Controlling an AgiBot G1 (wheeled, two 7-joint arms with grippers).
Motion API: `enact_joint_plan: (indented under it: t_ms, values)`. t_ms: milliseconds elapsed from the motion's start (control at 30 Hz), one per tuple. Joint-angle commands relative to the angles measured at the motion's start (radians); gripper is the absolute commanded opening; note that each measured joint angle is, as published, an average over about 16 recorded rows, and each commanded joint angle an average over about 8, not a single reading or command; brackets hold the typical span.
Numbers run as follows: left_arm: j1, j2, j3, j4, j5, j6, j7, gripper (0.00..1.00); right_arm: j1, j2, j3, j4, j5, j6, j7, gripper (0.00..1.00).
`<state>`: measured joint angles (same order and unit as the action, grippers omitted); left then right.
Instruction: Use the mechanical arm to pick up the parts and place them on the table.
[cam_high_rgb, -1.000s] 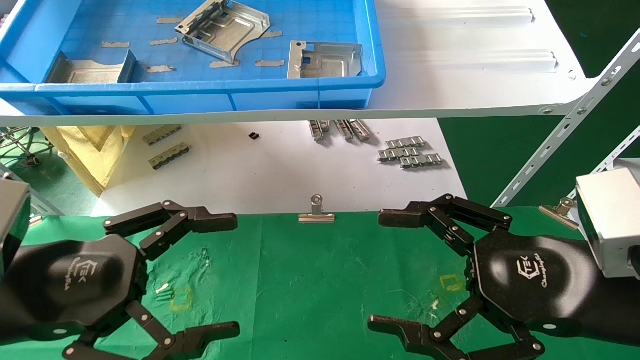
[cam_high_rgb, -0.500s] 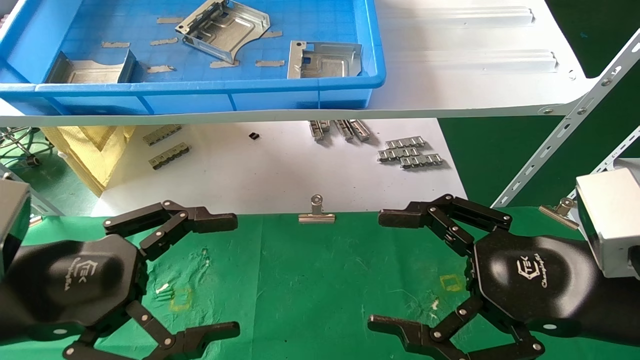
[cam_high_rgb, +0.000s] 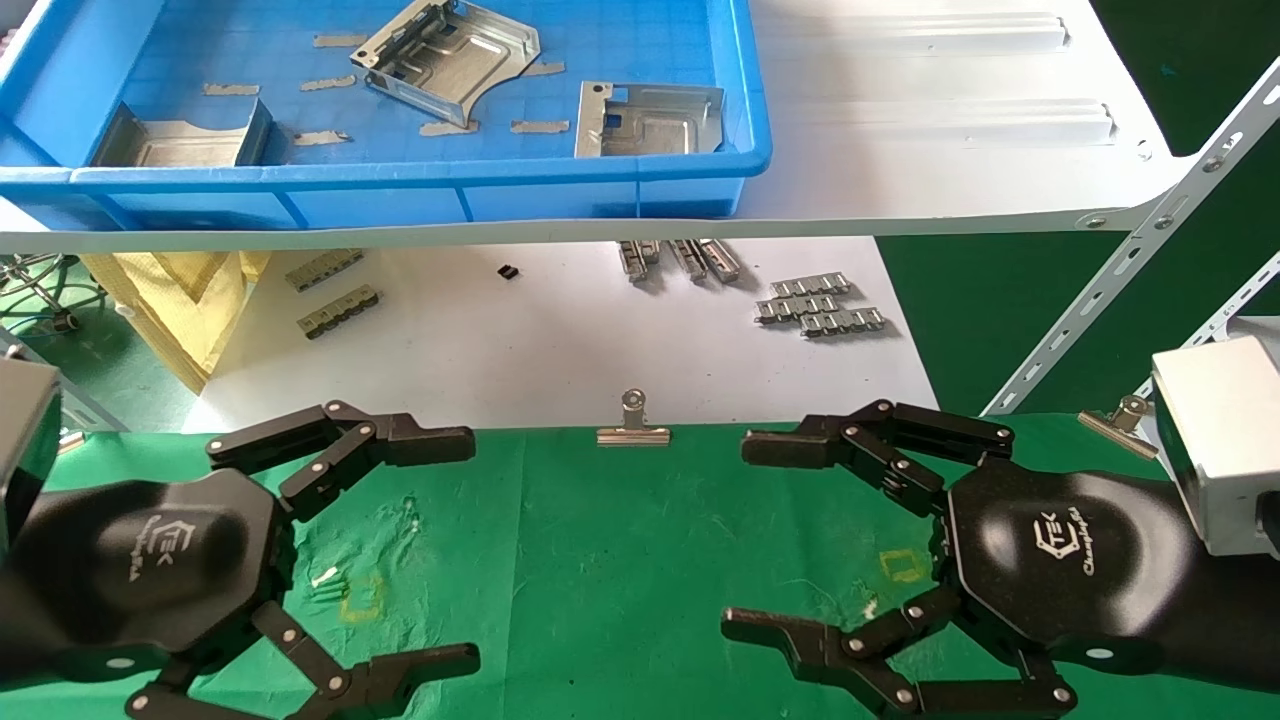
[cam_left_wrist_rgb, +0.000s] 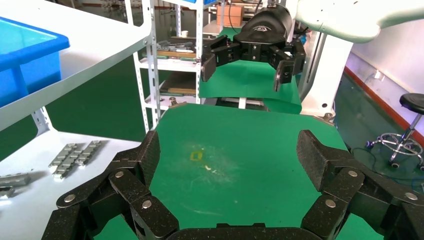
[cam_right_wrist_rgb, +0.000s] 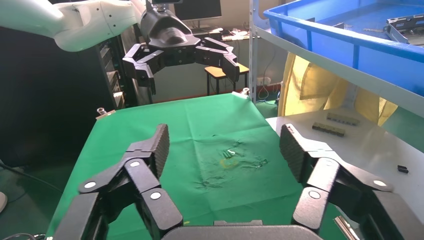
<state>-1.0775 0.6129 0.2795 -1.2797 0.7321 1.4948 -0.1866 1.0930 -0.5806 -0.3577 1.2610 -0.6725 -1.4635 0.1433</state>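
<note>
Both the left hand (cam_high_rgb: 450, 548) and right hand (cam_high_rgb: 750, 540) hang wide open and empty above the green worktop (cam_high_rgb: 620, 560), while three parts (cam_high_rgb: 455, 55) lie in the blue tray (cam_high_rgb: 400, 190) on the shelf.

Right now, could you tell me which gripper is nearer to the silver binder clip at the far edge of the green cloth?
Right. The right gripper is slightly nearer the binder clip, its far finger just beside it; the left gripper sits a little farther off on the clip's other side.
</note>
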Motion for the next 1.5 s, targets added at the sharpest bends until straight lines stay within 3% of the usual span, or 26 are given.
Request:
enact_joint_plan:
  t_ms: [33, 1500]
  values:
    - [0.000, 0.000, 0.000, 0.000, 0.000, 0.000, 0.000, 1.00, 0.000, 0.000, 0.000, 0.000, 0.000, 0.000, 0.000, 0.00]
    - [0.000, 0.000, 0.000, 0.000, 0.000, 0.000, 0.000, 1.00, 0.000, 0.000, 0.000, 0.000, 0.000, 0.000, 0.000, 0.00]
